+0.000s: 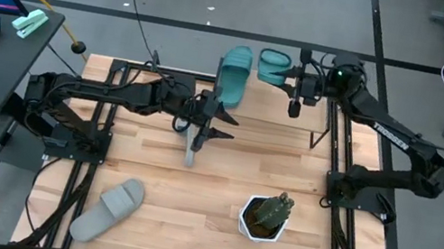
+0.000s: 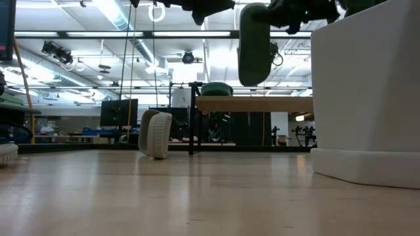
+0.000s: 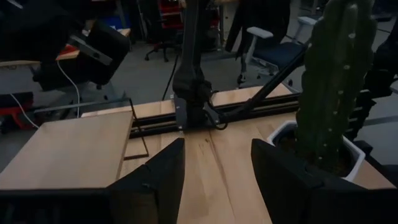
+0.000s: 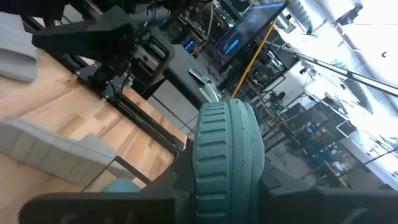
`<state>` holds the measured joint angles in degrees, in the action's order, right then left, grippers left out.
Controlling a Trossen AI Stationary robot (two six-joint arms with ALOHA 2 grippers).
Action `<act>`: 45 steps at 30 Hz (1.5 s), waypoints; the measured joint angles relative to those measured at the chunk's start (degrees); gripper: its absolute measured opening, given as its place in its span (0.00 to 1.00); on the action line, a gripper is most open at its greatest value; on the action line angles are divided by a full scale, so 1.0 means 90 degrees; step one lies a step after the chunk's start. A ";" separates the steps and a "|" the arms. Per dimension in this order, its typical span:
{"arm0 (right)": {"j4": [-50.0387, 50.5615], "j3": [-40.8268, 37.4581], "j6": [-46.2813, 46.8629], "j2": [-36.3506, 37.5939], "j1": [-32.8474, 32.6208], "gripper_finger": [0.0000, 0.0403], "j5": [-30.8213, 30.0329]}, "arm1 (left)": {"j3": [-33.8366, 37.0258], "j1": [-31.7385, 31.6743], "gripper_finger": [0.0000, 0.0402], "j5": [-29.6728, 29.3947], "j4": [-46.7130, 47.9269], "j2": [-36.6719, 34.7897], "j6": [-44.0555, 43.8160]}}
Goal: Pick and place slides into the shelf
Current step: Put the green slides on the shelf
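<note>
A white pot (image 2: 365, 92) looms nearest my low camera. My right gripper (image 4: 225, 186) clamps a ribbed teal rubber slide (image 1: 273, 66) above the plank-topped shelf (image 1: 272, 124), where its twin (image 1: 234, 73) lies. My left gripper (image 3: 214, 171), fingers parted, holds nothing beside an upended grey slide (image 1: 192, 144); another grey slide (image 1: 108, 208) lies nearer the front-left corner.

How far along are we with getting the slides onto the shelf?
Roughly a quarter. One teal-green rubber slide lies on the low wooden-topped shelf. The right gripper holds the second teal-green slide raised above the shelf. The left gripper, fingers open, is by a light grey slide standing on edge. Another grey slide waits near the front.
</note>
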<state>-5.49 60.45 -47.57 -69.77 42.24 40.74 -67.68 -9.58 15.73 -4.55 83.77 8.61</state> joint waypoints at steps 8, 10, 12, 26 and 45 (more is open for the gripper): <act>-0.0414 0.0000 0.0010 -0.0446 0.0364 0.18 0.0371 | 0.0002 0.0002 0.46 0.0000 0.0121 0.0000 0.0010; -0.0482 0.0000 0.0082 -0.0514 0.0482 0.18 0.0527 | 0.0002 0.0002 0.46 0.0000 0.0119 0.0002 0.0015; -0.0488 0.0000 0.0112 -0.0590 0.0597 0.18 0.0641 | 0.0002 0.0000 0.46 -0.0001 0.0119 0.0002 0.0015; -0.0767 0.0000 0.0169 -0.1183 0.0971 0.18 0.1050 | 0.0002 0.0002 0.44 -0.0002 0.0106 0.0002 0.0013; -0.1037 0.0000 0.0379 -0.1453 0.1003 0.18 0.1189 | 0.0005 0.0001 0.43 -0.0003 0.0106 0.0002 0.0120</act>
<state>-14.83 60.45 -44.16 -82.85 51.27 51.44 -67.64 -9.56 15.70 -3.60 83.79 9.69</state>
